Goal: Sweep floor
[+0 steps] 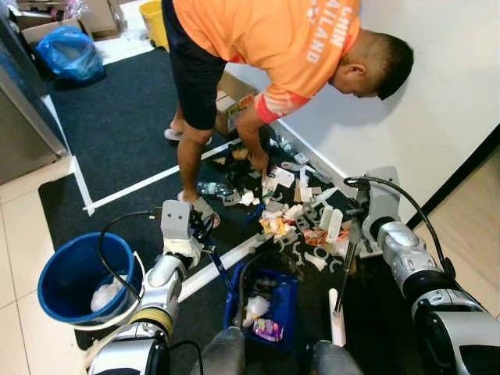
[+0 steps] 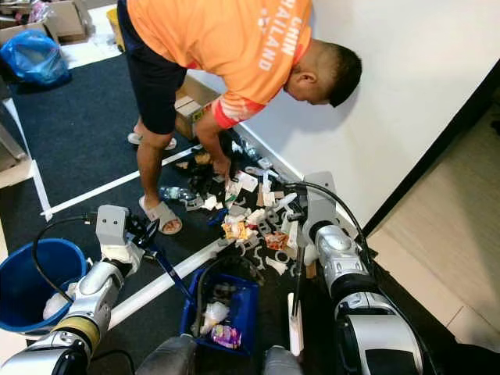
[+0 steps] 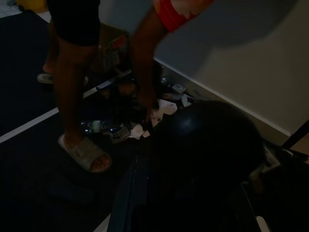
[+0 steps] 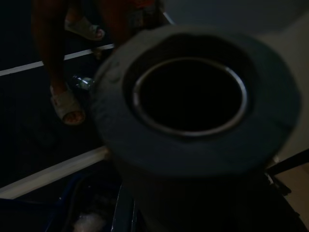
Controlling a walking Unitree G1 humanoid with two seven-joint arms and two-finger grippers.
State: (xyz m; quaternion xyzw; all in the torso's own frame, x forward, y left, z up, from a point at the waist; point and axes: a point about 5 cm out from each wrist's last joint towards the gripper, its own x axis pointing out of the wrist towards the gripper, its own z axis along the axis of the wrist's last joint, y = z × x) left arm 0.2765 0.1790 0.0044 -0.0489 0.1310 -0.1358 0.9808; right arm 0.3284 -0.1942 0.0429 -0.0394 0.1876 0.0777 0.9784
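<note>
— Step in hand?
— Gathering, by the look of it. Litter (image 1: 291, 215) heaped on the dark mat along the wall (image 1: 437, 94), just ahead of the pan (image 1: 287, 291). Already a few scraps lying in the pan.

— Left gripper (image 1: 201, 228)?
— Clamped round the pan's thin blue handle, forearm stretched forward and low, pan resting on the mat between both arms.

— Right gripper (image 1: 355, 226)?
— Closed on the broom (image 1: 344, 273), up near the stick's top end. Stick slanting down and inward, ending just right of the pan. Arm reaching forward, close to the wall.

— Next move?
— Probably lifting the broom past the heap, setting it down on the far side, then dragging back toward the pan's mouth. Worth keeping the pan flat and steady meanwhile.

— Anything in the way?
— A person's hand (image 1: 258, 162) down in the far edge of the litter. Better to wait, or to sweep short of it.

— Afterwards?
— Likely tipping the pan into the bucket (image 1: 47, 266) on the left.
</note>
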